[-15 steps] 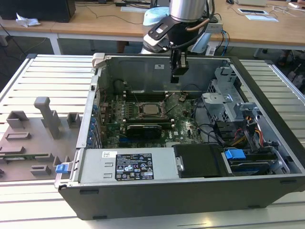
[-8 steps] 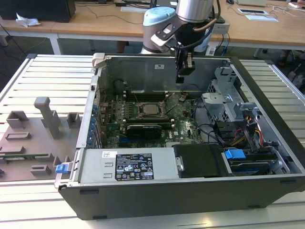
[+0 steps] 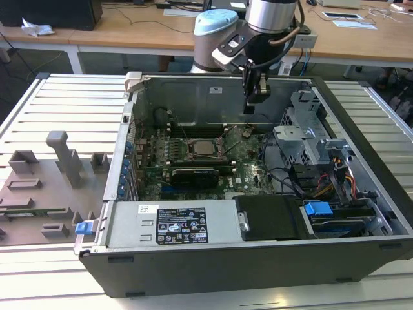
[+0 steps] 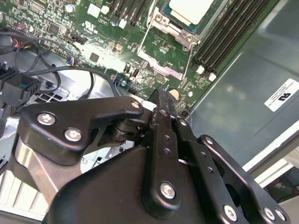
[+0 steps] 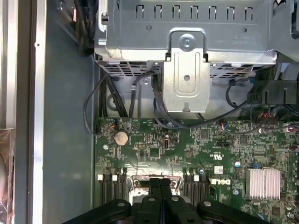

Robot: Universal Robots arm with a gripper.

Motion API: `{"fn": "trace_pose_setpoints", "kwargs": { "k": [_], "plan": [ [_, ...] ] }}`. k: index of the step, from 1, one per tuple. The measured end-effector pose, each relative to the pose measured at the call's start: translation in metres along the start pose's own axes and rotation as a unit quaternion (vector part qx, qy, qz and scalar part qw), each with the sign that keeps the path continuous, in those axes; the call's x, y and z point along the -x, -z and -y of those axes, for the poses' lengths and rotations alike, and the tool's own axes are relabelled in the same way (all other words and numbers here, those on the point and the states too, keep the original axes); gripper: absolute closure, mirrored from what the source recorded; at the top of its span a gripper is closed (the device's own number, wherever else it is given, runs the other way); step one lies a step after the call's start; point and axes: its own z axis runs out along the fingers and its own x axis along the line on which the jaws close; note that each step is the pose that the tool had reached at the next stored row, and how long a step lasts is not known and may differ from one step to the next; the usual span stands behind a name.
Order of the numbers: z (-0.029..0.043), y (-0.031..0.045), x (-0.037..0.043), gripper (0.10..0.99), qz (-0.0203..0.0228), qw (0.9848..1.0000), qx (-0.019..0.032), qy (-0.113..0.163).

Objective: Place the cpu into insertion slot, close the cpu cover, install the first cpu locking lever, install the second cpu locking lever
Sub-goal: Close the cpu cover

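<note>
Slatted bench, open case. In the exterior view, your arm leans over the case. The gripper hangs above the board, to the exterior view's right of the cpu, which sits in the slot. In both wrist views the fingers are pressed together, holding nothing.

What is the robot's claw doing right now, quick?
Gripper: closed, holding nothing that can be seen.

cpu: cut off by the picture's edge in the second wrist view.
insertion slot: largely hidden behind the gripper in the first wrist view.
cpu cover: position too small to tell in the exterior view.
</note>
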Motion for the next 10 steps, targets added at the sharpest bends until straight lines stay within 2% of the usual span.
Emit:
{"fn": "trace_pose_setpoints", "kwargs": {
  "k": [8, 10],
  "plan": [
    [-0.0038, -0.0118, 0.0001, 0.980, -0.0001, 1.0000, -0.0026, 0.000],
    [-0.0042, -0.0168, 0.0002, 0.980, -0.0001, 1.0000, -0.0035, 0.000]
  ]
}}
